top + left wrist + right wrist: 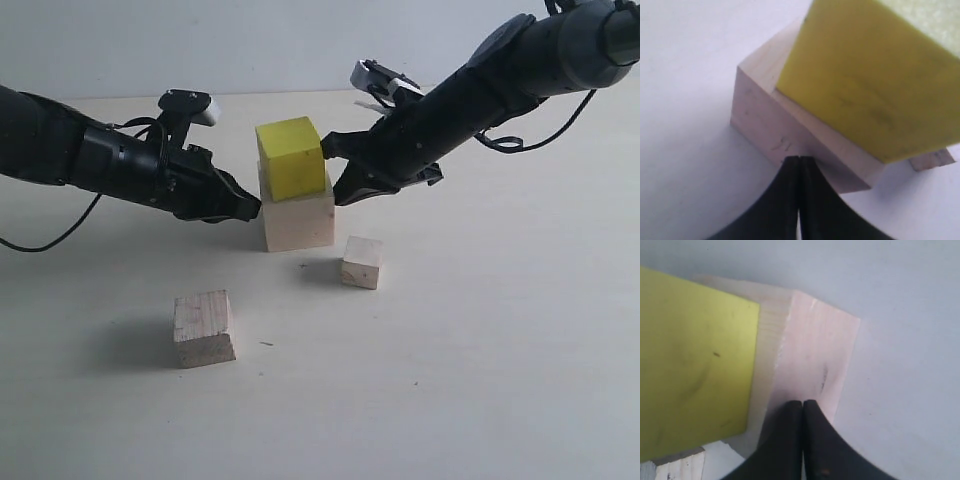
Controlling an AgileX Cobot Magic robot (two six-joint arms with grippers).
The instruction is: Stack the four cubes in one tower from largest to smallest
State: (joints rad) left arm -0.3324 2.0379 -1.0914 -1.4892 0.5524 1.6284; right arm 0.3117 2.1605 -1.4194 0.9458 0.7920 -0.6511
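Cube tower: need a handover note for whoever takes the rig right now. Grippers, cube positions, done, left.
Left gripper: shut, empty, tips against one side face of the large wooden cube.
Right gripper: shut, empty, tips against the opposite side face of that cube.
Yellow cube: on top of the large one, a little twisted relative to it.
Medium wooden cube: alone on the table, front left of the stack.
Small wooden cube: on the table just front right of the stack, not touching it.
Done: bottom two levels.
Left: medium onto yellow, then small on top.
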